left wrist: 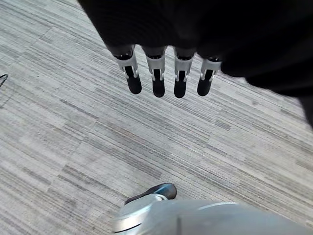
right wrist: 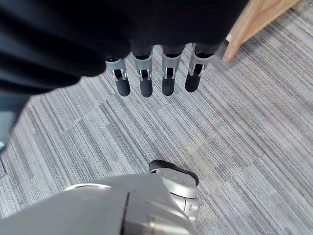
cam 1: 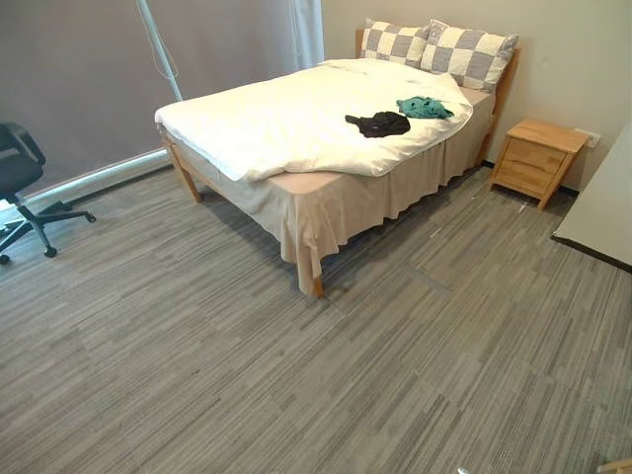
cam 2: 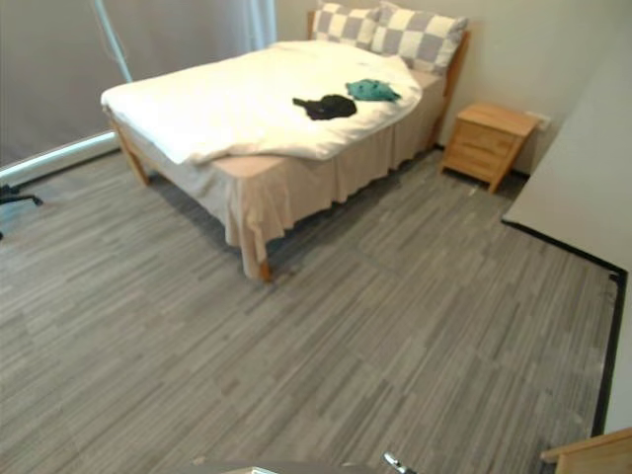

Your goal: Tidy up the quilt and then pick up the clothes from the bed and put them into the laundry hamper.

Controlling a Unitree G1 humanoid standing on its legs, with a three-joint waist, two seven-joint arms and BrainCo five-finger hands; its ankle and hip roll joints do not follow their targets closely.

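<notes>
A white quilt (cam 1: 296, 118) lies spread over the bed (cam 1: 326, 197), hanging past its near edge in a loose fold. On it, near the pillows, lie a black garment (cam 1: 378, 123) and a green garment (cam 1: 425, 107). My left hand (left wrist: 166, 78) hangs over the grey floor with straight fingers, holding nothing. My right hand (right wrist: 154, 78) also hangs over the floor, fingers straight and empty. Both hands are well away from the bed.
Two checked pillows (cam 1: 434, 47) stand at the headboard. A wooden nightstand (cam 1: 536, 160) stands right of the bed. A black office chair (cam 1: 25, 183) is at the far left. A light wooden leg (right wrist: 249, 24) shows near my right hand.
</notes>
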